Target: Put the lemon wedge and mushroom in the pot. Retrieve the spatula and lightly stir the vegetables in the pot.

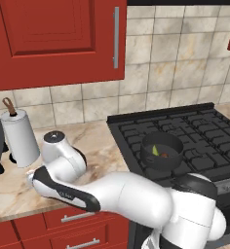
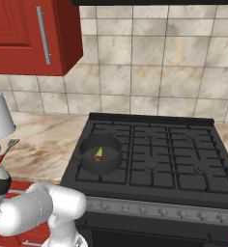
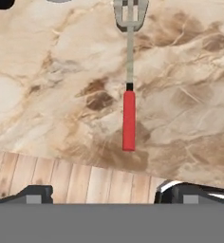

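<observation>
Two fingers wide apart, empty, above spatula.

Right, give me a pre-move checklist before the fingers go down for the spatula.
1. Lemon wedge in the pot: ok.
2. Mushroom in the pot: ok.
3. Spatula lying flat on the counter, free of other things: ok.
4. Gripper open: ok.
5. Red handle between the fingers: not ok, it lies ahead of them.
6. Height above the handle: cannot tell.
</observation>
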Available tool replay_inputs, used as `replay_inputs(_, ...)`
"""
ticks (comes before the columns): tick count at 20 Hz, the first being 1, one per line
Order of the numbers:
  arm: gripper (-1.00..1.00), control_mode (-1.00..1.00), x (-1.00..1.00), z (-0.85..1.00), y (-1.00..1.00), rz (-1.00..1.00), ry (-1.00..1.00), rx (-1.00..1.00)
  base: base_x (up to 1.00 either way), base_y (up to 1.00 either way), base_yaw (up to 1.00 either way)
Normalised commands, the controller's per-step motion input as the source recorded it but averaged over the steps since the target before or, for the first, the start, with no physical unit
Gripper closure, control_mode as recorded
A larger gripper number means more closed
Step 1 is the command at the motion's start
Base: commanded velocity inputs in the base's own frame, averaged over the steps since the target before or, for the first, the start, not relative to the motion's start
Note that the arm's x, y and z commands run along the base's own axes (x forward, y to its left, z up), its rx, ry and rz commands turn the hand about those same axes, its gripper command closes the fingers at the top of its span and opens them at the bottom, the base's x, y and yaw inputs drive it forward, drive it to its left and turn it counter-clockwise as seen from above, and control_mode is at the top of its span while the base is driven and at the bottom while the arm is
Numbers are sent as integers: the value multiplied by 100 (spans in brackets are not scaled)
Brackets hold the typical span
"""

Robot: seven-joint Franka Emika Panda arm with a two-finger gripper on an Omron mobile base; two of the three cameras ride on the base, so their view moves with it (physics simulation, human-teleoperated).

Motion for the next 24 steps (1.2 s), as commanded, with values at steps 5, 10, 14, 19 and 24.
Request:
replay_inputs(5, -100, -100, 23, -45, 0, -3, 4, 0, 0, 0, 0)
replay_inputs(10, -100, -100, 29, -31, 0, -3, 7, 0, 0, 0, 0)
replay_inputs(14, -100, -100, 29, -24, 0, -7, 4, 0, 0, 0, 0)
replay_inputs(19, -100, -100, 3, -8, 0, -12, 2, 0, 0, 0, 0)
replay_inputs(24, -100, -100, -18, -9, 0, -10, 1, 0, 0, 0, 0)
